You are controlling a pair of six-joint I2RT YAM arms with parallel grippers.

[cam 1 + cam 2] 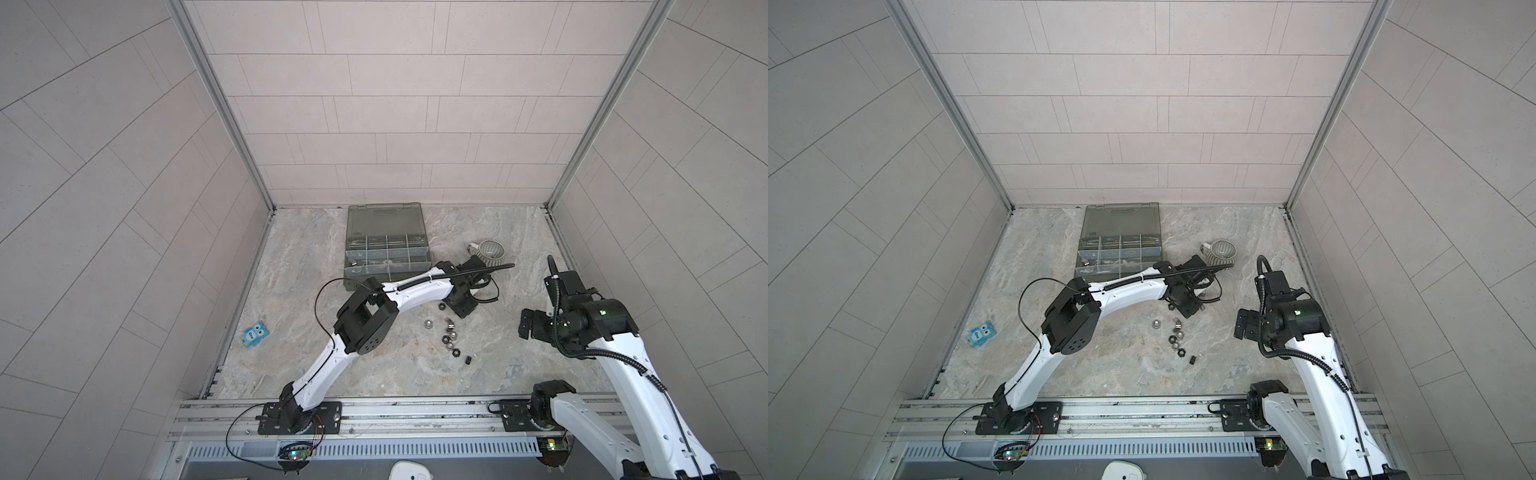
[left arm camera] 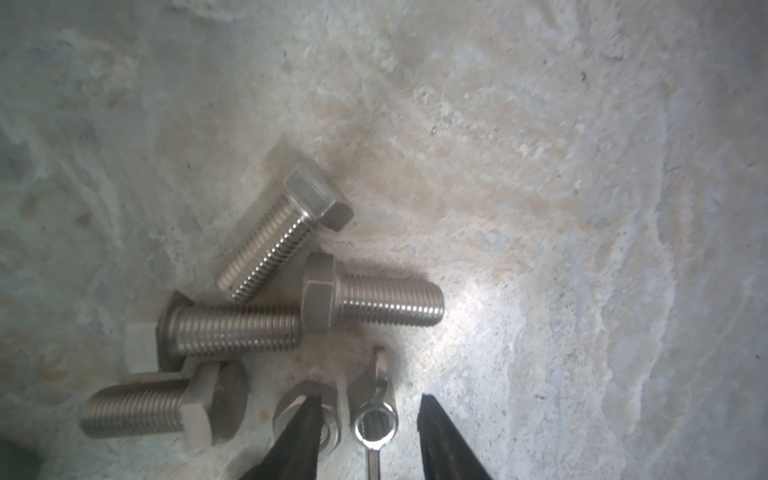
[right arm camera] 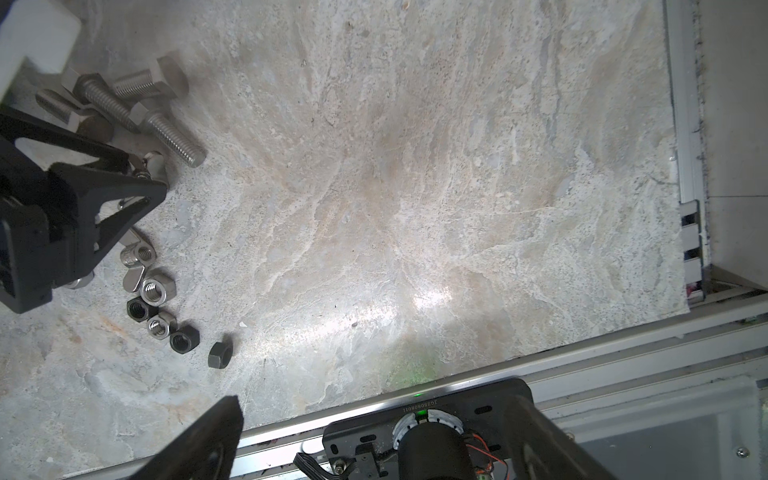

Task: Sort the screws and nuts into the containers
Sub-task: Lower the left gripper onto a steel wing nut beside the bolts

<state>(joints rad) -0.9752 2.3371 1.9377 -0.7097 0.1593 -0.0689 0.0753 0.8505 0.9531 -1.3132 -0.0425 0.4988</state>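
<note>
1. Marbled tabletop [image 2: 540, 208] carries a silver wing nut [image 2: 374, 419] lying flat between the fingers [image 2: 299, 444] of the left gripper [image 2: 369, 405]; the fingers stand apart, one close beside it, the other across a clear gap, neither clamped on it.
2. One fingertip overlaps a silver hex nut [image 2: 286, 415] just beside the wing nut; four screws [image 2: 266, 245] lie clustered nearby.
3. More nuts [image 3: 153, 291] trail toward the near edge; the containers [image 1: 397, 252] are compartments of one box at the back, a striped mug [image 1: 490, 250] to their right.
4. Off to the side, the right gripper [image 1: 524, 325] hovers empty; its fingers are spread wide.
</note>
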